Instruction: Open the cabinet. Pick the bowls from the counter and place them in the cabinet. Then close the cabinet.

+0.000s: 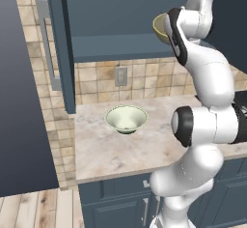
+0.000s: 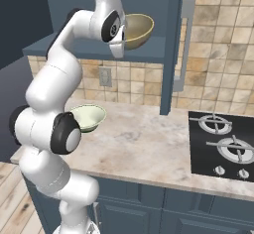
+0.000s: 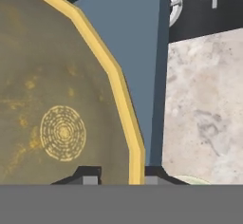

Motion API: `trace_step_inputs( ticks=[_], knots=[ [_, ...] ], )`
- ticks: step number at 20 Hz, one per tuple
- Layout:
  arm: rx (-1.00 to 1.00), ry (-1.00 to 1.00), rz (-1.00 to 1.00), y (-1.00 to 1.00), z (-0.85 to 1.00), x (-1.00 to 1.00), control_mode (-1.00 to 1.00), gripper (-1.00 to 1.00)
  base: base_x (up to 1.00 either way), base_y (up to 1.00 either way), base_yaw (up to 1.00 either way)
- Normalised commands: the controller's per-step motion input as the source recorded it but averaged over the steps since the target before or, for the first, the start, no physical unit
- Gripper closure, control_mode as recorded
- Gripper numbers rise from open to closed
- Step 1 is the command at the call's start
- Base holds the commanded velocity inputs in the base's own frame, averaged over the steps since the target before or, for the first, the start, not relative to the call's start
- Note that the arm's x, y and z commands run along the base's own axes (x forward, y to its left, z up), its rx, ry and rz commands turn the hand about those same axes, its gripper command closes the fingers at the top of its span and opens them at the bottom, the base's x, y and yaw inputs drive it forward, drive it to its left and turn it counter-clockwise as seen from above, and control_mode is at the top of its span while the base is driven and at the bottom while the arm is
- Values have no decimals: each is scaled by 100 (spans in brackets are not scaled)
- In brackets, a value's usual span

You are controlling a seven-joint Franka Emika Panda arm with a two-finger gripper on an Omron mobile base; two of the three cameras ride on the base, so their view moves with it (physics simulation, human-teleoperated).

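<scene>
The cabinet [image 1: 120,46] stands open, its doors [image 2: 171,44] swung out to both sides. The mustard bowl [image 2: 138,29] sits tilted at the shelf's front edge, just over the shelf. My gripper [image 3: 121,175] is open around the bowl's yellow rim [image 3: 135,156], one fingertip inside the bowl and one outside. The inside of the mustard bowl [image 3: 57,99] takes up the left of the hand view. The pale cream-green bowl [image 1: 126,118] rests upright on the counter [image 1: 106,149] below the cabinet, apart from the arm. It is also seen behind my elbow, cream-green bowl [image 2: 92,116].
A black stovetop [image 2: 223,144] lies on the counter's right. The open left door [image 1: 60,43] with its silver handle [image 1: 48,48] juts toward me. A wall outlet [image 1: 120,76] sits on the tiled backsplash. A dark tall unit [image 1: 19,101] bounds the left.
</scene>
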Motion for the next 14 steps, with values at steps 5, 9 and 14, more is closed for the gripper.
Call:
trace_step_inputs(
  ticks=[5, 9, 14],
  knots=[
    [-3, -17, 2, 0, 2, -3, -100, -100, 0, 0, 0],
    [-1, -34, 1, 0, 1, -8, -100, -100, 0, 0, 0],
    [0, -24, 0, 0, 5, -2, -100, -100, 0, 0, 0]
  ],
)
